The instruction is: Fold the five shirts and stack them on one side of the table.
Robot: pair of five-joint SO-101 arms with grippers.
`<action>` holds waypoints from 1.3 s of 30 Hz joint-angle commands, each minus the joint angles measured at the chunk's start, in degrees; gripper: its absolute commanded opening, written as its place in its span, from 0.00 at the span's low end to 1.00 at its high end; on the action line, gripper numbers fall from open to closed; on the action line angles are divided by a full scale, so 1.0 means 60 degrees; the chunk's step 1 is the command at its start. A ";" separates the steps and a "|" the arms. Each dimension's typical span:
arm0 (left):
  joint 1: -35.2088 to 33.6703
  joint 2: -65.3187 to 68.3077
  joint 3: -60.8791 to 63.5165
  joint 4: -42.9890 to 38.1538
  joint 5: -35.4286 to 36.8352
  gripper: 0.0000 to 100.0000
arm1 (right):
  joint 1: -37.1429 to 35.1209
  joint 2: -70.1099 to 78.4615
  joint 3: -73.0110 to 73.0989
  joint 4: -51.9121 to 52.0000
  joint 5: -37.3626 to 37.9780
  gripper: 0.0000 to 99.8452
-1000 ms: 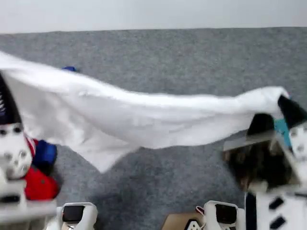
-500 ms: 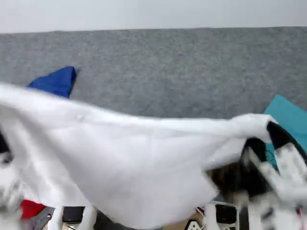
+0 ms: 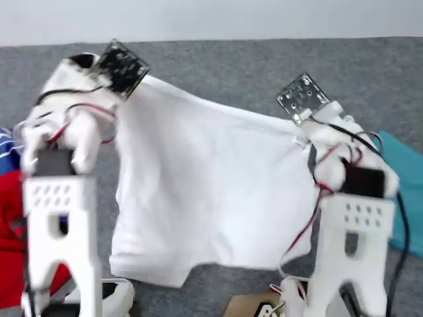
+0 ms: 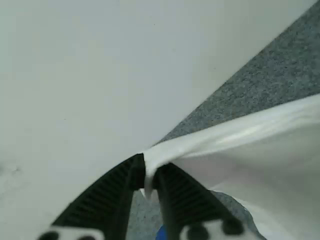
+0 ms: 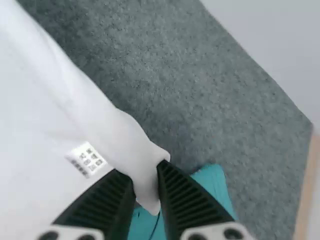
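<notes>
Grey table [image 3: 218,72] with teal shirt [image 3: 404,172]

Table surface: grey felt-like covering [image 3: 218,72], running the full width from left to right and back to the far edge. Beyond the far edge: plain pale wall [image 3: 211,20], unmarked. Near edge, right of centre: corner of a flat tan board [image 3: 241,308], cut off by the frame; material cannot be told. Right wrist view: a light wood-coloured strip [image 5: 307,200] borders the grey covering along one edge.
</notes>
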 commanded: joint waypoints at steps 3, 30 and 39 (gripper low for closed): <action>-0.0103 0.2374 -0.0344 -0.2872 -0.0117 0.00 | 0.0110 0.1883 -0.0117 -0.2967 0.0103 0.01; -0.0396 0.9538 -0.9150 -0.2388 0.0088 0.00 | -0.0051 0.9370 -0.7810 -0.4330 0.0073 0.01; 0.0059 0.9861 -1.0513 -0.1919 0.0923 0.00 | 0.0315 0.9297 -0.7751 -0.4227 -0.0220 0.01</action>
